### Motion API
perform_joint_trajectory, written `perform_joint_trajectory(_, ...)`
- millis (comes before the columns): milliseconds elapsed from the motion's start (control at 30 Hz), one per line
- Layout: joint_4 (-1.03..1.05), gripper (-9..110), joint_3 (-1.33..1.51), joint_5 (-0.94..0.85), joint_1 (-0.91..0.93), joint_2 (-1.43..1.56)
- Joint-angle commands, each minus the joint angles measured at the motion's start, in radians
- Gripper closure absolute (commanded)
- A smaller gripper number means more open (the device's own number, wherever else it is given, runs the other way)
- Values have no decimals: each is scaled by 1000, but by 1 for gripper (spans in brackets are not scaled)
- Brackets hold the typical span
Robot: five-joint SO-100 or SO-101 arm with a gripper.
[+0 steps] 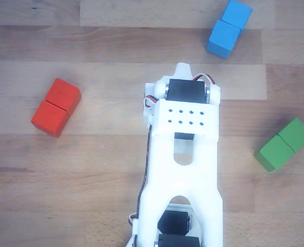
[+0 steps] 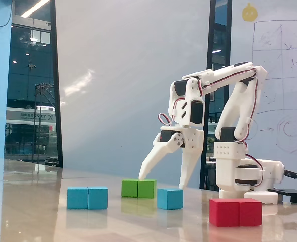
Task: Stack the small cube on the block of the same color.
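Three oblong blocks are seen in the other view, taken from above with the arm filling the lower middle. The landmark used is the arm. The block of the same color lies up and right of it, tilted, light blue, with a seam across the middle. A red block lies to its left, a green block to its right. The small cube is not seen here; it is judged to be hidden under the arm body. The fingertips are not shown in this view either.

One risk is judged from this: a descent made without sight of the cube could clip an edge and push it away.

In the fixed view the gripper is held spread wide and empty, above the tabletop. The small cube sits just below the arm's fingertips, plain matte light blue, square, flat on the table, not touched. The blue double block is well to the left of the arm, the green one well behind the cube, the red one near the base.

The green block is judged no hazard: it lies well clear of the fingers. An off-centre grasp could also leave the cube skewed at stacking.
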Motion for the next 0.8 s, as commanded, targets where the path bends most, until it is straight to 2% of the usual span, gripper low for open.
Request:
perform_joint_trajectory(0, -15, 59, -9, 2, -11, 3)
perform_joint_trajectory(467, -117, 59, -9, 5, -28, -106)
perform_joint_trajectory(767, -133, 76, -8, 6, -28, -107)
